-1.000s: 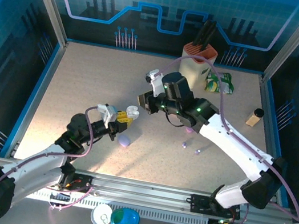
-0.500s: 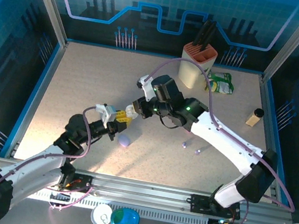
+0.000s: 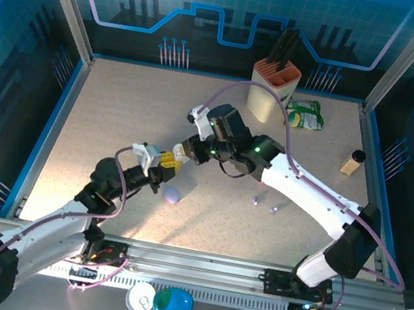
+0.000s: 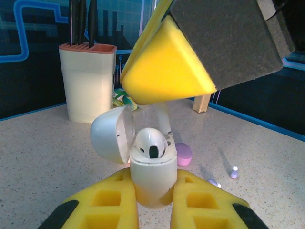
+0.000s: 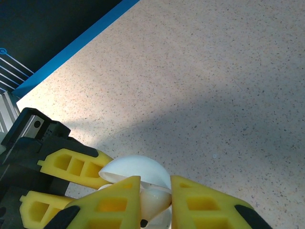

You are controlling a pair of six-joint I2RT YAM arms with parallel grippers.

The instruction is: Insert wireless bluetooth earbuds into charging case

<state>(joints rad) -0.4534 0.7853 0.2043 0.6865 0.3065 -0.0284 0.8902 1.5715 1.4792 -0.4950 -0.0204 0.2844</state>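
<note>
Left gripper clamps the open case; right gripper is closed just above it. If you descend off-centre, the earbud may jam or tip the case.

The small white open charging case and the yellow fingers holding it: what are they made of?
The small white open charging case: probably smooth semi-gloss plastic, with a soft sheen on its rounded lid. The yellow fingers: apparently matte plastic, with hollow pockets and no shine.
</note>
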